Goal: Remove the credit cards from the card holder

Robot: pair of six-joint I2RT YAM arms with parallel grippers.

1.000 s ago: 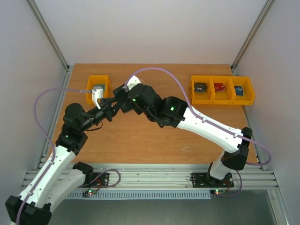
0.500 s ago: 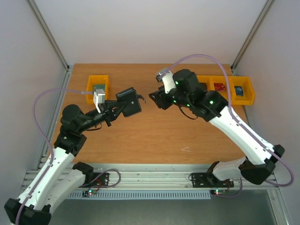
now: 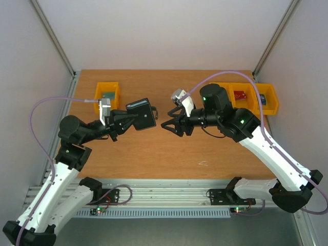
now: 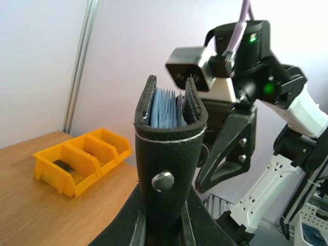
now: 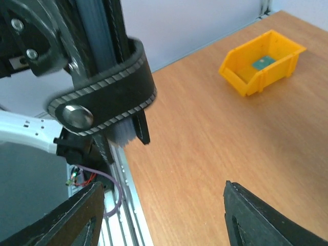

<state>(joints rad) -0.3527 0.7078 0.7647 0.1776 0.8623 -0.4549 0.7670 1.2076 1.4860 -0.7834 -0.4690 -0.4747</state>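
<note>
Wears white link shells (image 3: 64, 177), black joints (image 3: 69, 128) glowing green, lilac cables (image 4: 248, 9), black angular tool fingers (image 5: 266, 220), silver wrist cameras (image 4: 187, 69).

The card holder (image 4: 171, 154) stands up in the left wrist view, but its low end runs off the picture at six o'clock. The left gripper (image 4: 165, 223) shows only as dark stubs there. Between the flaps I see blue-grey pocket edges (image 4: 165, 108); whether credit cards sit among them I cannot tell. From the right wrist the holder is blurry and cut off at eleven o'clock. The right gripper (image 5: 164, 187) is cut off at six o'clock. From above, the right arm (image 3: 220, 102) hides part of the yellow bins (image 3: 269, 110) at two o'clock on the table. The bits inside are too small to name.
</note>
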